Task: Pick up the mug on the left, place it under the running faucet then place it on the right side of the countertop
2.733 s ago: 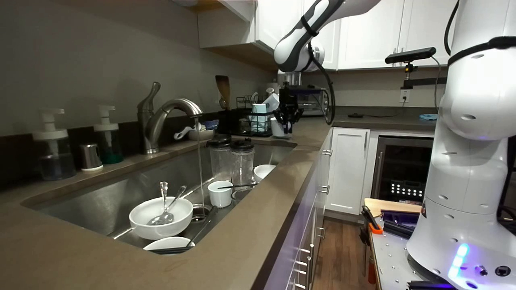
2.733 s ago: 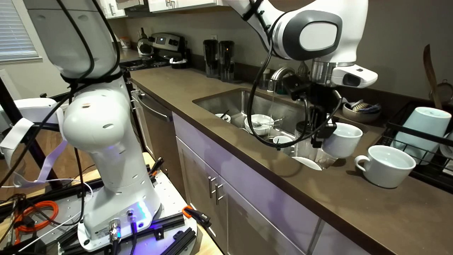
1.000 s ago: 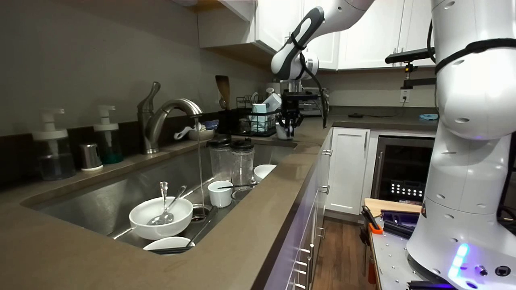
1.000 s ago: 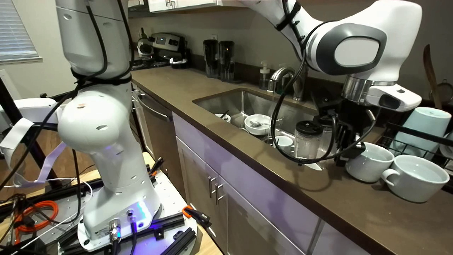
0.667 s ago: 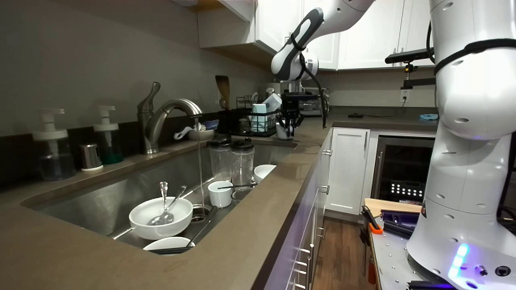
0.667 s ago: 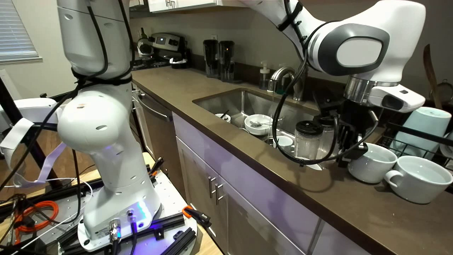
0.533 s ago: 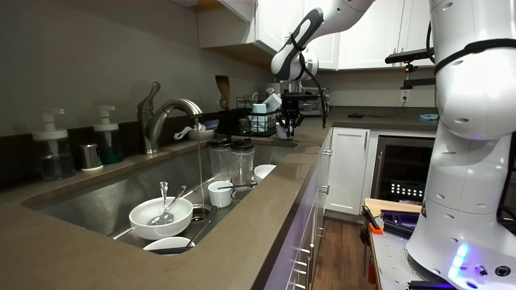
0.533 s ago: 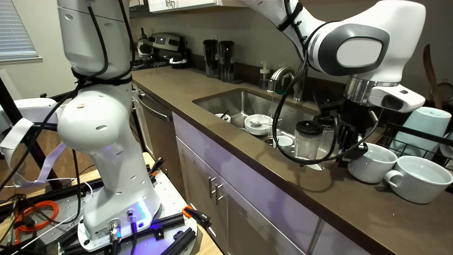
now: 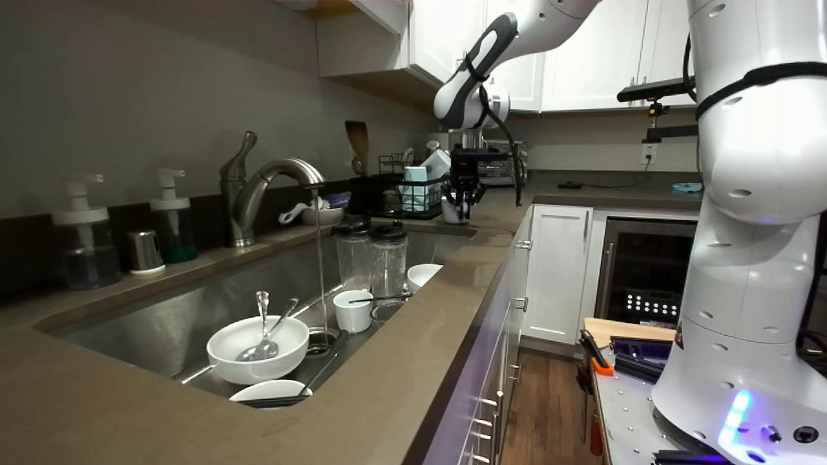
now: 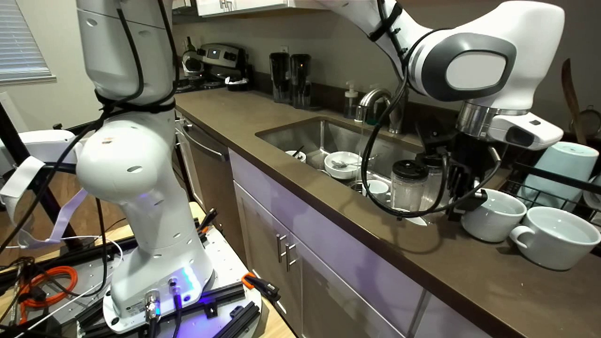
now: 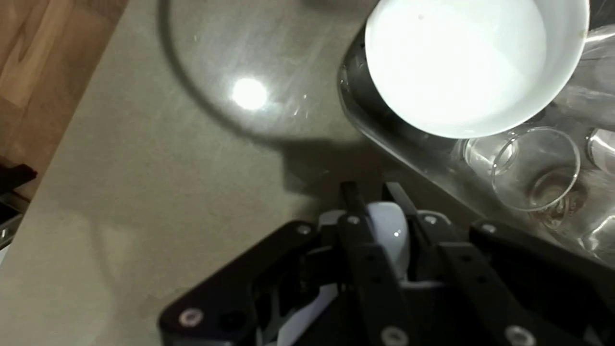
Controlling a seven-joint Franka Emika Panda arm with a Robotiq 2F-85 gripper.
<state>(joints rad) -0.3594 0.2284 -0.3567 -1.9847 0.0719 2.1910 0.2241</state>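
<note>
My gripper (image 11: 372, 190) is shut on the white handle (image 11: 390, 228) of a white mug (image 10: 497, 217). The mug sits upright and level, its base appearing to rest on the dark countertop (image 10: 521, 293) just past the sink's corner. In the wrist view the mug's body is mostly covered by the black fingers. A second, similar white mug (image 10: 561, 241) stands close against it, handle toward the held one; whether they touch I cannot tell. The silver faucet (image 9: 284, 169) shows in both exterior views, with a thin water stream (image 9: 321, 265) falling into the sink.
Bowls and cups, including a white bowl (image 9: 257, 361), fill the steel sink (image 9: 161, 339). A lidded jar (image 10: 409, 171) and a clear glass (image 11: 535, 168) stand near my gripper's side of it. A black dish rack (image 10: 558, 177) borders the mugs at the back.
The held mug, earlier raised and tilted near the sink's corner, came down level beside the second mug, which shifted away from the sink. Over the last half second nothing visibly moved.
</note>
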